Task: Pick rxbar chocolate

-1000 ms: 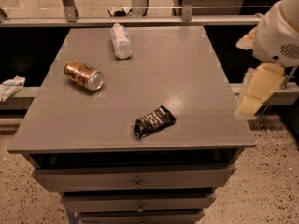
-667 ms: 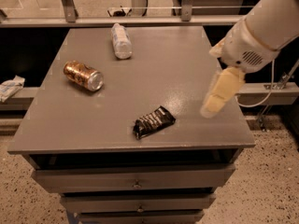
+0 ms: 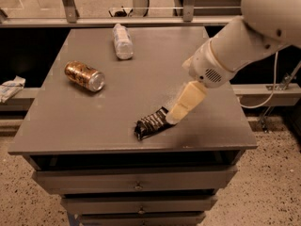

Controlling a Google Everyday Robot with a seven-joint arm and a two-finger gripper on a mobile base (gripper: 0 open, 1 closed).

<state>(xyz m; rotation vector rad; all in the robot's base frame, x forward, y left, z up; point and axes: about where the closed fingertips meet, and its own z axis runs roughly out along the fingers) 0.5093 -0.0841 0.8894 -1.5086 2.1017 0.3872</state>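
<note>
The rxbar chocolate [image 3: 150, 123] is a flat bar in a glossy black wrapper with pale lettering. It lies at an angle near the front edge of the grey table [image 3: 70, 126]. My gripper [image 3: 175, 117] hangs from the white arm that reaches in from the upper right. Its cream-coloured tip sits just above the bar's right end and covers part of it. The bar rests flat on the table.
A brown-gold drink can [image 3: 84, 76] lies on its side at the left. A clear plastic bottle [image 3: 122, 41] lies at the back. Drawers sit below the tabletop. A crumpled white object [image 3: 10, 87] lies on a ledge at far left.
The arm has swung in from the right edge of the table toward the left and down. The gripper tip now sits at the bar's right end. The bar, can and bottle have not moved.
</note>
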